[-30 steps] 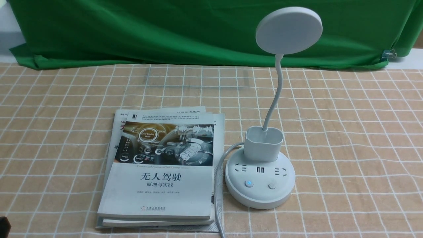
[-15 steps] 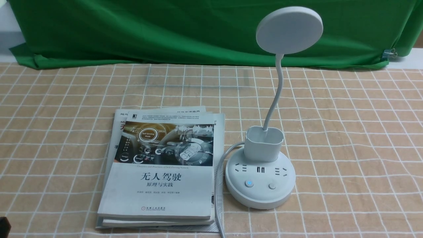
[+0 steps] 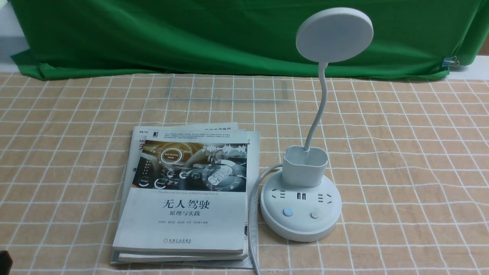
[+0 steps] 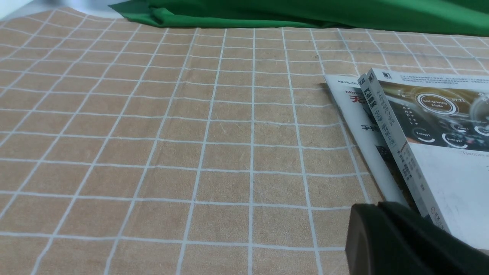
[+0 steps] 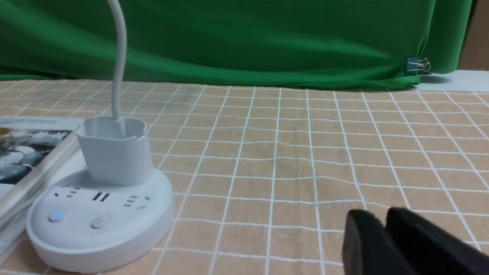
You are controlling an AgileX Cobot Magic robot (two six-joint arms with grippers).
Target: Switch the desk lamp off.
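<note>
1. Right end effector (image 5: 382, 229): dark fingers at lower right of the right wrist frame, slightly open with a small gap between them, nothing held. Held well above the table, well apart from the lamp base. Not visible in the front frame.
2. Left end effector (image 4: 376, 225): dark tips at lower right of the left wrist frame, closed up, empty. It hovers near the books (image 3: 187, 194), not touching them. In the front frame only a dark sliver at the lower left edge, too little to identify.
3. Desk lamp (image 3: 301, 208): right of centre in the front frame, standing on the table (image 3: 401, 172) just right of the book stack. Round base carries sockets, a cup-like holder, thin gooseneck rising to the flat disc head at upper right of centre.
4. Two buttons on the base front: left button (image 3: 287, 212) shows a blue glow, right button (image 3: 314, 215) is plain. Blue dot also visible in the right wrist frame.
5. White cord (image 3: 252, 214) runs off the base between lamp and books toward the bottom edge.
6. Progress: looks like nothing done. Indicator lit, no end effector near the buttons. Head faces away, so light output cannot be told.
7. Left to do, likely: right arm reaches the base, presses a button, retreats. Which button switches the light cannot be told.
</note>
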